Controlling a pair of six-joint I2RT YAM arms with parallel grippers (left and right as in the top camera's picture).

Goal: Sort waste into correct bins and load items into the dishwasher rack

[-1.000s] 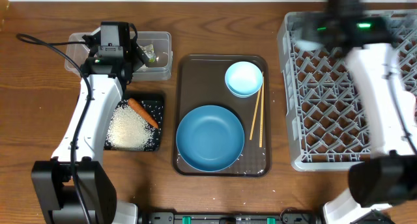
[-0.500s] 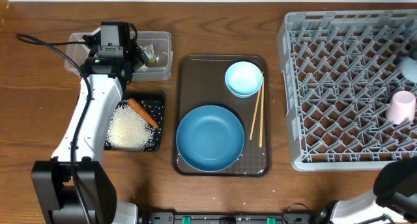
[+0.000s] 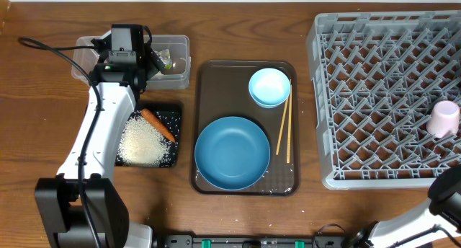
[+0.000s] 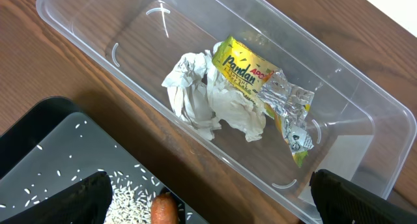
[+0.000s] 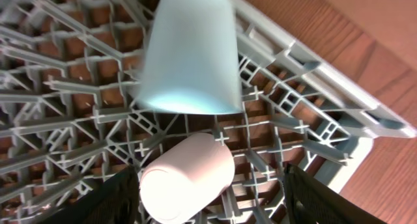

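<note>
My left gripper [image 3: 142,63] is open and empty above the near edge of the clear tub [image 3: 85,45], which holds a crumpled tissue [image 4: 208,103] and the yellow-green wrapper [image 4: 251,64]. The black tray [image 3: 171,115] holds rice [image 3: 142,143] and the carrot [image 3: 158,124]. The big dark-blue bowl [image 3: 232,153], light-blue bowl [image 3: 269,86] and chopsticks [image 3: 285,129] lie on the brown tray [image 3: 209,75]. A pale pink cup [image 3: 443,118] lies on its side in the grey rack [image 3: 374,96]. My right gripper [image 5: 208,208] is part open and clear of this cup [image 5: 186,178], not gripping it. A second, blurred pale cup [image 5: 189,51] shows beyond it.
The rack's near right corner and rim [image 5: 339,139] border bare wooden table [image 5: 384,61]. A black cable [image 3: 50,50] runs left of the clear tub. Part of the right arm [image 3: 450,197] shows at the lower right edge.
The right arm has pulled back from over the rack towards the lower right edge of the overhead view, leaving a pale pink cup lying in the rack. The left arm has not moved.
</note>
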